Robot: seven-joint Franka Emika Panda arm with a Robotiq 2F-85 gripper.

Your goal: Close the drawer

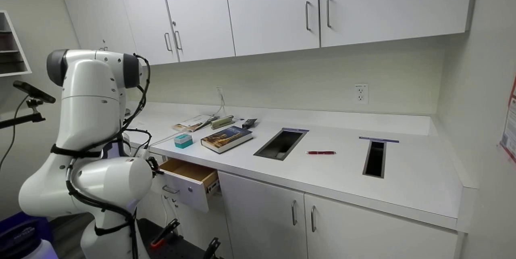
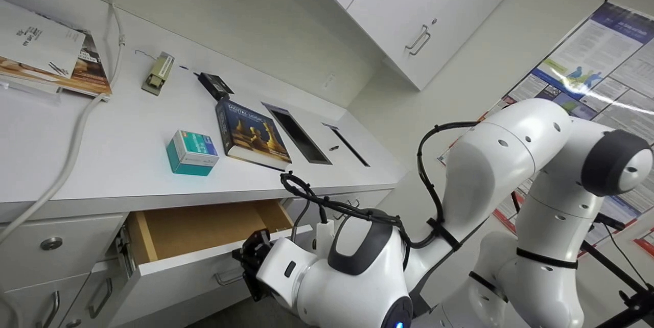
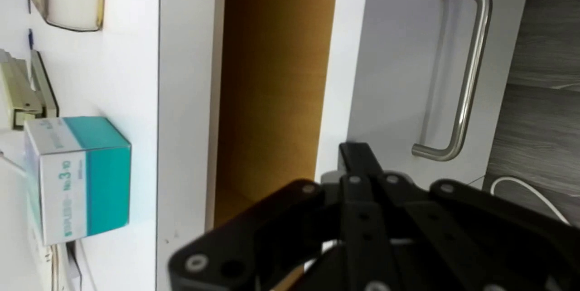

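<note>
The drawer stands pulled out of the white cabinet, with its tan wooden interior showing. Its white front panel [image 1: 187, 189] shows in both exterior views, also here [image 2: 179, 279], and in the wrist view [image 3: 394, 78]. A silver bar handle [image 3: 471, 73] is on the front panel. My gripper [image 3: 358, 157] is shut with nothing between its fingertips. Its tips are at the upper edge of the drawer front, beside the handle; I cannot tell if they touch it. In an exterior view the gripper [image 2: 253, 261] is in front of the panel; in another it is partly hidden by the arm.
The white countertop [image 1: 419, 182] overhangs the drawer. A teal and white staples box [image 2: 192, 153] and a thick book [image 2: 255, 136] lie near its edge. A white cable [image 2: 71, 157] hangs over the counter edge. White cabinet doors [image 1: 262, 210] adjoin the drawer.
</note>
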